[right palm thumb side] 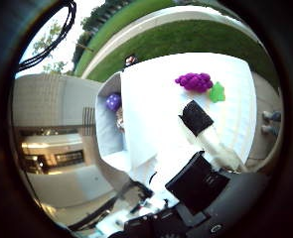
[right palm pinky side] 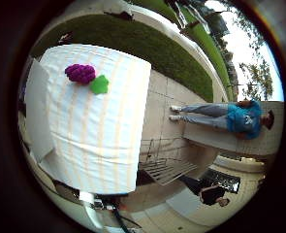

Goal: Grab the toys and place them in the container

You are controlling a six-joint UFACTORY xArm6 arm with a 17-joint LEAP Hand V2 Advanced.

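Observation:
A purple grape-cluster toy (right palm pinky side: pixel 80 73) lies on the white striped tablecloth (right palm pinky side: pixel 99 141), touching a small green toy (right palm pinky side: pixel 100 85). Both sit far from the palm. A white container (right palm thumb side: pixel 109 131) stands at the table's edge, with a purple toy (right palm thumb side: pixel 112 101) and another small item inside it. One straight finger of my hand (right palm thumb side: pixel 205 136), white with a black tip, reaches out over the cloth and holds nothing. The finger stays well short of the grape toy.
The table stands on a paved patio beside a lawn (right palm pinky side: pixel 147 43). A metal wire rack (right palm pinky side: pixel 164 165) lies on the paving next to the table. A low wall (right palm pinky side: pixel 215 141) runs past it.

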